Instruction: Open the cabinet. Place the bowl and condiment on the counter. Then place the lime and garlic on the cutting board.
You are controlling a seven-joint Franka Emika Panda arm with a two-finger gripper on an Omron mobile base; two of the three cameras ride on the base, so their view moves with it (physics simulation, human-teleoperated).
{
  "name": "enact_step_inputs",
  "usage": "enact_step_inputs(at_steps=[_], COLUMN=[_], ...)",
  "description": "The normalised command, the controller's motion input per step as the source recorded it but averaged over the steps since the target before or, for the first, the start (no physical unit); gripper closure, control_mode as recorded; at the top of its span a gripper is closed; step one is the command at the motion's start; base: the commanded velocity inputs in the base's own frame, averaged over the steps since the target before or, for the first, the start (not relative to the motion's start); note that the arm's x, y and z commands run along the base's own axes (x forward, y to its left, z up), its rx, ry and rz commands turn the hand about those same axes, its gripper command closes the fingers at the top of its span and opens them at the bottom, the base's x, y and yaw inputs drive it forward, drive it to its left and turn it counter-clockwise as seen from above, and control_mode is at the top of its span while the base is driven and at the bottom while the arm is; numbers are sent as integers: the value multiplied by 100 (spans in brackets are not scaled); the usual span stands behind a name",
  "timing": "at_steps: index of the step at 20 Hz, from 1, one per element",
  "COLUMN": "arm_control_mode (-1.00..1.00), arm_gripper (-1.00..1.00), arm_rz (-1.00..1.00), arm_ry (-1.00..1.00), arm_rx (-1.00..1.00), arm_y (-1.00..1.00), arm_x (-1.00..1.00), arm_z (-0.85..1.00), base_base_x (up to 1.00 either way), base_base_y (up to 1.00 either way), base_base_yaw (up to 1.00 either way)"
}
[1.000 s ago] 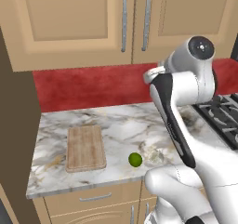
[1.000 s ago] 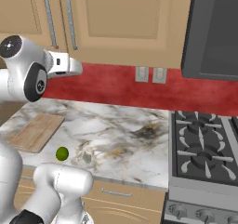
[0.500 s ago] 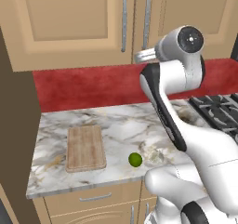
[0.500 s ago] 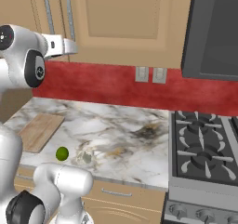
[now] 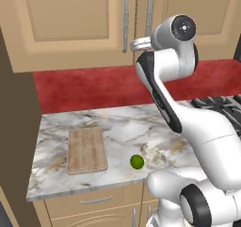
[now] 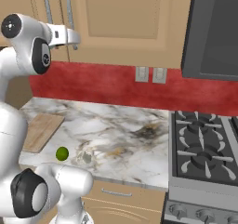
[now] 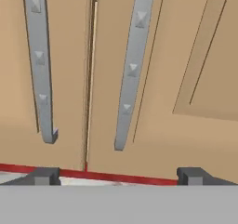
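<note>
You have it all still to do: the cabinet (image 5: 94, 23) is shut, your gripper (image 7: 118, 175) gapes empty below its handles, and the lime (image 5: 137, 162) and garlic (image 5: 156, 158) lie on the counter (image 5: 117, 127) beside the cutting board (image 5: 86, 149).

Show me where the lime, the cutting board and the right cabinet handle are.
lime (image 5: 137, 161), left base view, middle of the fruit.
cutting board (image 5: 86, 149), left base view, centre of its top face.
right cabinet handle (image 7: 131, 65), hand view, middle of the bar.

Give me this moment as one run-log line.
phase: reaching for handles | gripper: open, empty | cabinet: shut | lime, garlic: on counter, off cutting board
</note>
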Motion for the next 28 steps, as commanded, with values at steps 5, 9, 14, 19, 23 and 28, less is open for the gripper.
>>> enact_step_inputs(at_steps=[5,9,14,19,23,28], arm_control_mode=[-100,-100,-100,-100,-100,-100], arm_gripper=[-100,-100,-100,100,100,100], arm_rz=[0,0,0,0,0,0], arm_ry=[0,0,0,0,-1,-3], arm_rx=[3,1,3,3,2,0], arm_y=[2,0,-4,-8,-10,-5], arm_x=[65,68,37,6,18,44], arm_z=[6,0,0,0,-7,-14], base_base_x=[0,0,0,0,0,0], base_base_y=[0,0,0,0,0,0], base_base_yaw=[0,0,0,0,0,0])
